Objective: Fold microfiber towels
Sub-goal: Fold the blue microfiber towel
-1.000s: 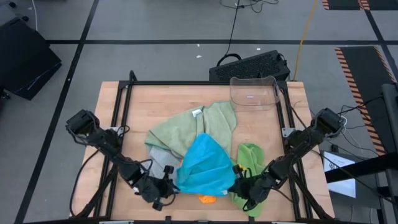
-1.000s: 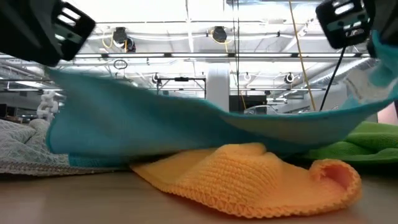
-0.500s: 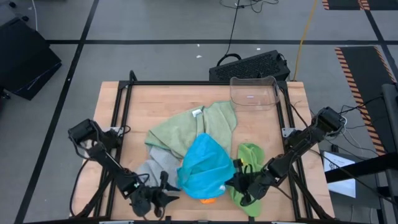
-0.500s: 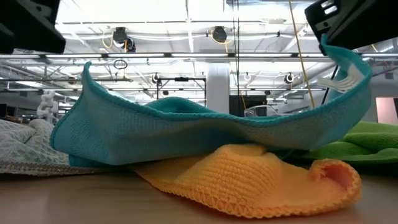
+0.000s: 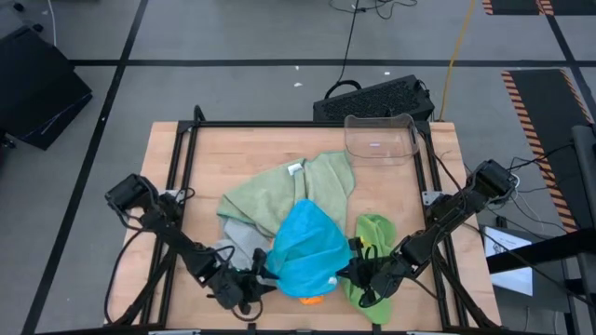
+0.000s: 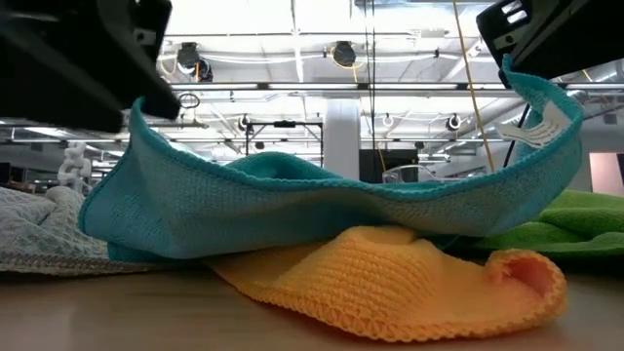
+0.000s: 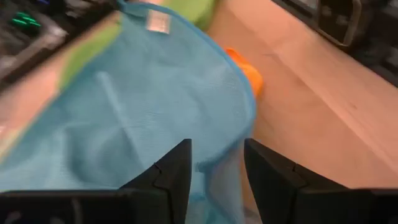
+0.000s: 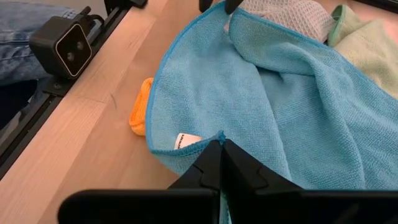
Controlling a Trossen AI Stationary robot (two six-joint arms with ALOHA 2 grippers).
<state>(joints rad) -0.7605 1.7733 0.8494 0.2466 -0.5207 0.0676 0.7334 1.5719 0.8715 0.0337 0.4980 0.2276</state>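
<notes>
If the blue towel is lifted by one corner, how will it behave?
Probably floppy: the blue towel sags between its raised corners. Likely light, since the right hand holds one corner up by a pinch. It may drag the orange towel beneath.

Premises are a robotics lab or industrial test hall. The table [image 5: 391,191] has a wooden top edged by a black metal frame [image 5: 182,167], with two arms bolted at its sides. It stands on a grey floor [image 5: 233,37] marked with dark lines and hazard striping [image 5: 535,112]; cables [image 5: 346,42] trail across it. The low view shows overhead trusses [image 6: 292,90], ceiling lights and open hall beyond.
</notes>
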